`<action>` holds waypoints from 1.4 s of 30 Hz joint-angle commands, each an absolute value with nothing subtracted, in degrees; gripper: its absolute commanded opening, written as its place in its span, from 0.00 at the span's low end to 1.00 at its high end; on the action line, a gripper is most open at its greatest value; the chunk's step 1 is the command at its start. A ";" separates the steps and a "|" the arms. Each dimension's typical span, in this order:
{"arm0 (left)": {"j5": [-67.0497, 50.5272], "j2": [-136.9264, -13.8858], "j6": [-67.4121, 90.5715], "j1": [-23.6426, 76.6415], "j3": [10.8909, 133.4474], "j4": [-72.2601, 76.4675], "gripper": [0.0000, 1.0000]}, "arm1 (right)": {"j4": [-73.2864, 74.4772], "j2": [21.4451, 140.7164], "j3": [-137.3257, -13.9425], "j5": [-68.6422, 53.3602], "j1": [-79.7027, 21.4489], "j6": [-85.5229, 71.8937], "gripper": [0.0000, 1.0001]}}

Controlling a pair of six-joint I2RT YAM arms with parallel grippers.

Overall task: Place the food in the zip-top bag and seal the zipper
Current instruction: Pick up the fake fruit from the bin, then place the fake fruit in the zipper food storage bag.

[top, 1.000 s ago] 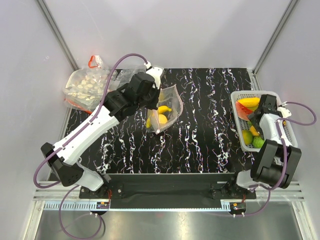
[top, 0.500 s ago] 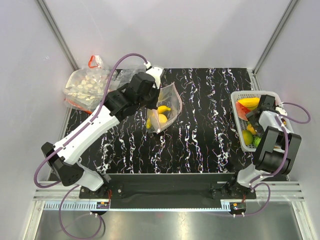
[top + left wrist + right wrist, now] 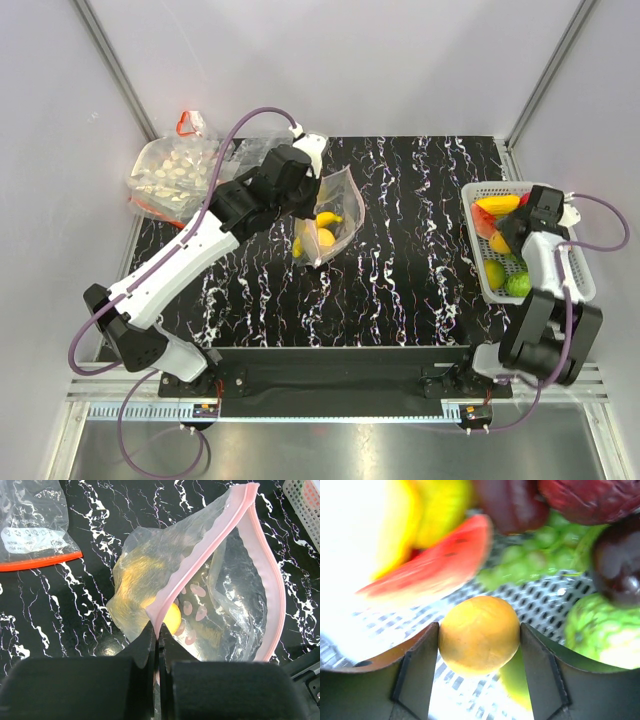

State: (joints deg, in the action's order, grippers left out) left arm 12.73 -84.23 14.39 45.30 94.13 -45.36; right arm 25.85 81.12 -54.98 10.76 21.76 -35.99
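left gripper [image 3: 158, 630]: fingers pressed together, pinching the zipper [image 3: 192, 564] on one lip of the zip-top bag [image 3: 220, 595]. The strip runs up and away from the tips.
bag mouth: gapes to the right of the pinch. The far lip bows out free, and there are dots on the inner wall just past the tips.
food already in: a yellow piece [image 3: 172, 617] lies low in the bag, just beyond the fingertips.
right gripper [image 3: 479, 627]: pads touch both sides of the orange fruit [image 3: 479, 645], so it's clamped on it, down in the basket [image 3: 500, 186].
past the right fingers: watermelon slice [image 3: 435, 565] up-left, green grapes [image 3: 530, 560] ahead, dark purple piece [image 3: 620, 570] and bumpy green piece [image 3: 600, 630] to the right. All sit close.
status (my read): pick step. Most food sits in the basket, well apart from the bag, and the zipper isn't sealed yet.
risk 1: the orange fruit is round and glossy, so it may squirt out on the lift if the pads sit off its widest line.
risk 2: the neighbours crowd it, and the slice could get dragged or tipped over the rim.
risk 3: the bag hangs from one lip only. The floppy mouth may sag shut, and a drop would then hit the rim and miss.
risk 4: the single pinch point may slip as weight goes in.
writing: the second bag [image 3: 30, 510], up-left of the left fingers on the table [image 3: 100, 510], has a red strip [image 3: 40, 562] and a white label patch [image 3: 32, 534] with a row of small print. It's too small to read, and no brand is visible.
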 commanded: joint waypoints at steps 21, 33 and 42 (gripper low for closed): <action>12.13 -87.98 13.27 49.57 98.70 -45.17 0.00 | 31.47 58.01 -66.97 -28.38 6.08 -22.94 0.49; 12.92 -87.37 13.36 49.57 98.79 -45.53 0.00 | 27.34 58.97 -71.36 -33.05 -17.38 -19.60 0.47; 13.71 -86.49 14.32 49.48 98.79 -45.53 0.00 | 16.89 63.97 -70.75 -31.73 -26.97 -21.71 0.45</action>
State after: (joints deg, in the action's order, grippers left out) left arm 13.26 -88.36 13.78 49.36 96.01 -47.09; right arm 23.99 62.13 -69.14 -32.03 -24.95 -21.28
